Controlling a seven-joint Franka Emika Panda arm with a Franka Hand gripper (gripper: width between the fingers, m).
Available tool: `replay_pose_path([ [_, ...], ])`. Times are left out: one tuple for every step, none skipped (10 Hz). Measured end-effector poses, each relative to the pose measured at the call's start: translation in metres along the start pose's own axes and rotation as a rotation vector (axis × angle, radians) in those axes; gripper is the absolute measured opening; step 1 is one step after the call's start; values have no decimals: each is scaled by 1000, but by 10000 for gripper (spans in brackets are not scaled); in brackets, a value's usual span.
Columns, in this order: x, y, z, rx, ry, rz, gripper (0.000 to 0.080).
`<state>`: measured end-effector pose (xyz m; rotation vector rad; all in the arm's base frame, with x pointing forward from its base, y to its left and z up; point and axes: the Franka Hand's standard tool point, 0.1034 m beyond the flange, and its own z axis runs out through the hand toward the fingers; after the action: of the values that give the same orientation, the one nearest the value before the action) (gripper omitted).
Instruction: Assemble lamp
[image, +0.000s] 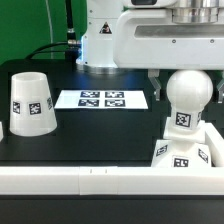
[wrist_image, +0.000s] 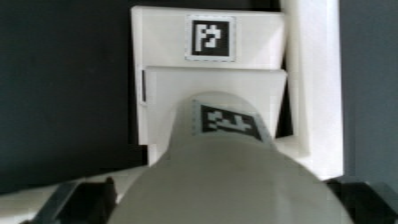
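The white ball bulb (image: 189, 97) stands upright on the low square lamp base (image: 196, 156) at the exterior view's right, marker facing front. My gripper (image: 186, 88) comes down from above, fingers on either side of the ball and closed on it. In the wrist view the bulb (wrist_image: 222, 160) fills the space between my dark fingers (wrist_image: 80, 203), my gripper (wrist_image: 222, 208) is around its widest part, and the base (wrist_image: 210, 75) lies beyond it. The tapered shade (image: 30, 103) stands alone, wide end down, at the exterior view's left.
The marker board (image: 102, 99) lies flat on the black table between shade and base. A low white wall (image: 90, 181) runs along the front edge; the base sits against it. The robot's white pedestal (image: 100, 40) stands at the back.
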<state>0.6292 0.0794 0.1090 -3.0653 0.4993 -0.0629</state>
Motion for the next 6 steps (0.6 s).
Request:
replay_pose_path([
  [0, -1, 0, 0, -1, 76, 576],
  [-1, -2, 0, 1, 2, 207, 576],
  [-2, -2, -1, -1, 3, 281, 576],
  [-2, -1, -1, -4, 3, 336, 576],
  [-2, -2, -1, 0, 1, 363, 636],
  [-3, -4, 0, 5, -4, 378, 636],
])
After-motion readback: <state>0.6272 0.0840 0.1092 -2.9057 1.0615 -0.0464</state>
